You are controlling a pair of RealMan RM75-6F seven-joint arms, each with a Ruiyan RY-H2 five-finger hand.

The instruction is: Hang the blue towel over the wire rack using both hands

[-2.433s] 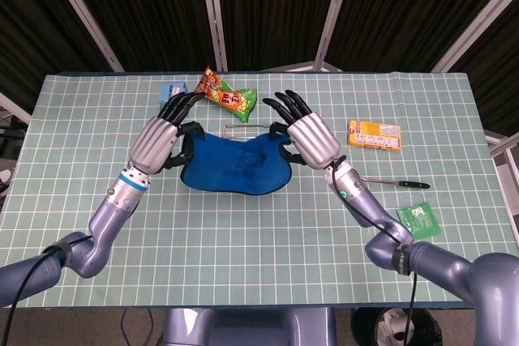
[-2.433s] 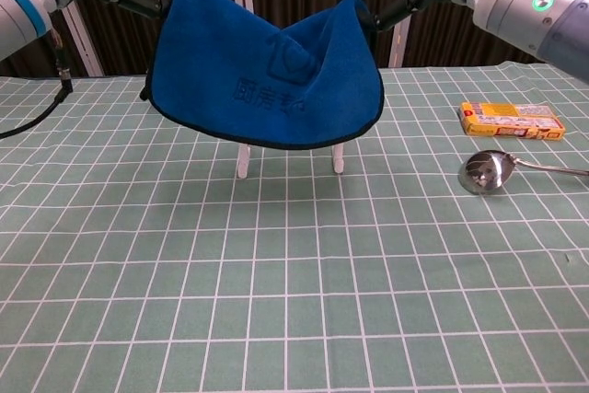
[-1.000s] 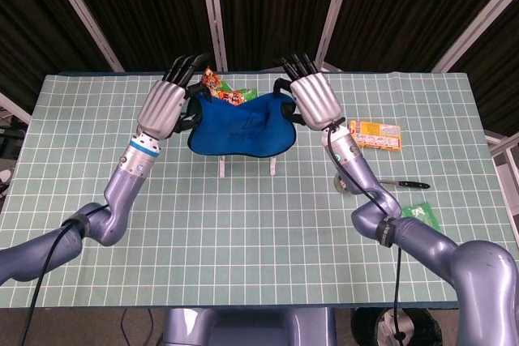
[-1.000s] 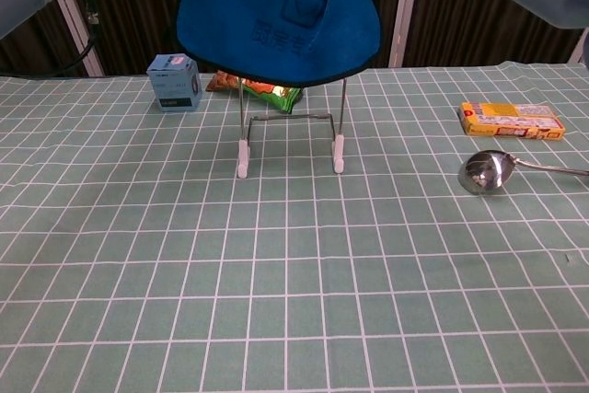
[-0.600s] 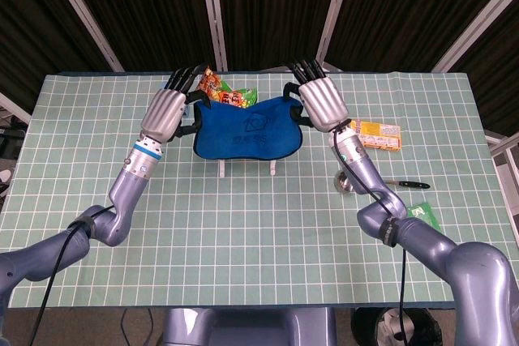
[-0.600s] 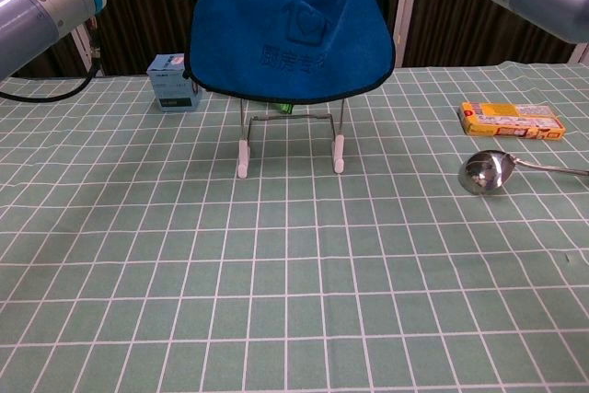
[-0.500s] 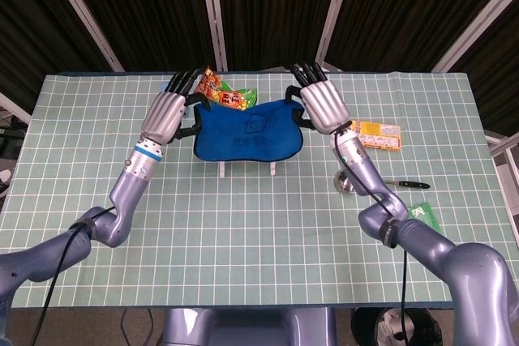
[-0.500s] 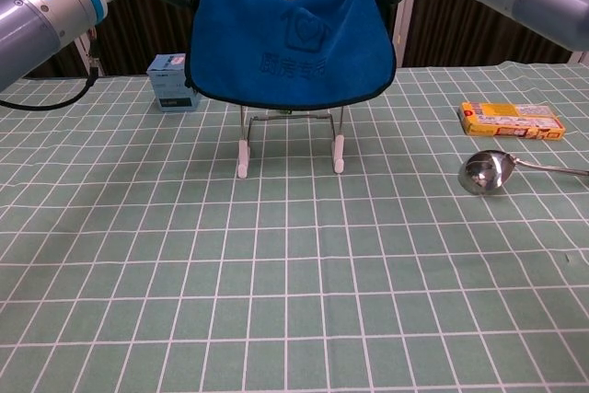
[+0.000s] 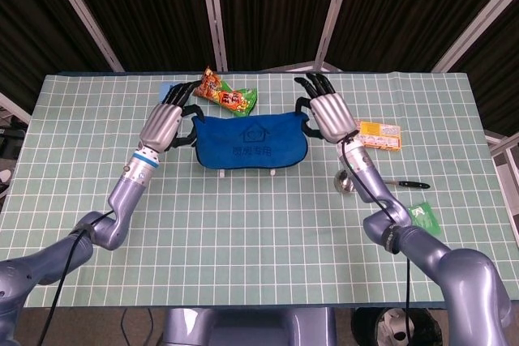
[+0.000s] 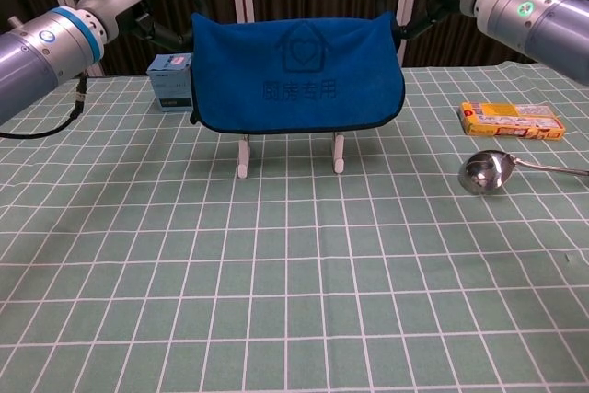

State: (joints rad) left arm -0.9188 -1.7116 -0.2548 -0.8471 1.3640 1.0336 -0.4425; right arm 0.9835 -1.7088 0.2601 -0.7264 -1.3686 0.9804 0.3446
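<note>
Blue towel (image 10: 296,71) drapes level over the wire rack (image 10: 243,156); left hand (image 9: 165,123) and right hand (image 9: 331,115) grasp its corners; release remains.

Head view looks down from above; chest view low, level, sharing the towel (image 9: 253,142).

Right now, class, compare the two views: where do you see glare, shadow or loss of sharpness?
Chest view: bright highlights in the metal spoon's bowl; a faint shadow on the green checked tablecloth below the blue towel; the towel's print is sharp. Head view: even light, dark backdrop, the print small but readable.
</note>
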